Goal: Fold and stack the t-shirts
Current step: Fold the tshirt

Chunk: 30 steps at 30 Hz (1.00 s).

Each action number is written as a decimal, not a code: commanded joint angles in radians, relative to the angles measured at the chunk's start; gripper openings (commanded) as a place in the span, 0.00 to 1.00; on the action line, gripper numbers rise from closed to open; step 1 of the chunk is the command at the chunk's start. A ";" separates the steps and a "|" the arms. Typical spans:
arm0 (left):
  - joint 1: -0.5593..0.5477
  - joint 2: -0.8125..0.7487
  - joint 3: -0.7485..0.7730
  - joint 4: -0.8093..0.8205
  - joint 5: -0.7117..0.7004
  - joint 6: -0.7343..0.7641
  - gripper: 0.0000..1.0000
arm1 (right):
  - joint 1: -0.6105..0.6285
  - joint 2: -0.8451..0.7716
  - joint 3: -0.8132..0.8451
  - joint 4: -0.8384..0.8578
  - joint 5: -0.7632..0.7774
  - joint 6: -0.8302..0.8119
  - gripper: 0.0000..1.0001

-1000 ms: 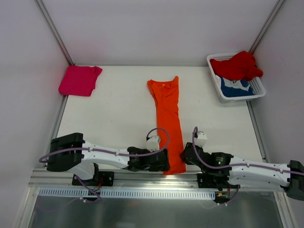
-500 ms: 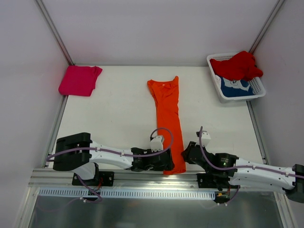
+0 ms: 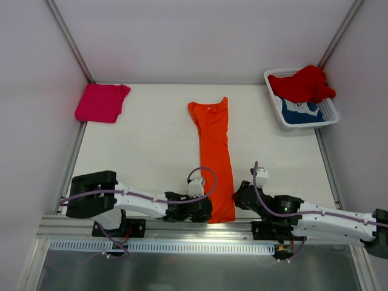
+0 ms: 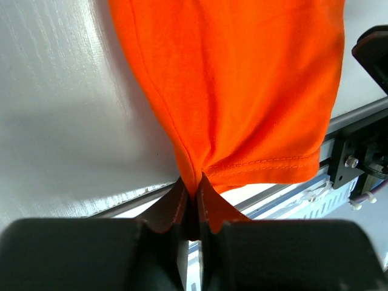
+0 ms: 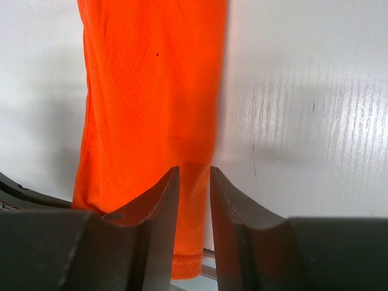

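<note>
Left wrist: orange t-shirt (image 4: pixel 230 91) hem tight between fingers (image 4: pixel 171 209) of left gripper (image 4: pixel 194 189)

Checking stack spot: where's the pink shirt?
Top view: the pink shirt lies folded at the far-left corner of the table, well left of the orange shirt.

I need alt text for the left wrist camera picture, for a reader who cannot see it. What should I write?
The left gripper is shut on a hem corner of the orange t-shirt, pinching the cloth into a pucker. The shirt lies spread on the white table, with its hem close to the table's edge.
</note>
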 commanded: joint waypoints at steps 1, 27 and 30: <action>-0.011 -0.025 -0.002 -0.009 -0.015 -0.015 0.02 | 0.002 0.007 0.017 -0.010 0.009 -0.003 0.30; -0.004 -0.001 0.007 -0.009 -0.005 -0.011 0.00 | 0.005 0.102 -0.067 0.146 -0.088 0.050 0.41; -0.001 -0.001 0.009 -0.009 -0.006 -0.009 0.00 | 0.008 0.122 -0.066 0.166 -0.090 0.047 0.33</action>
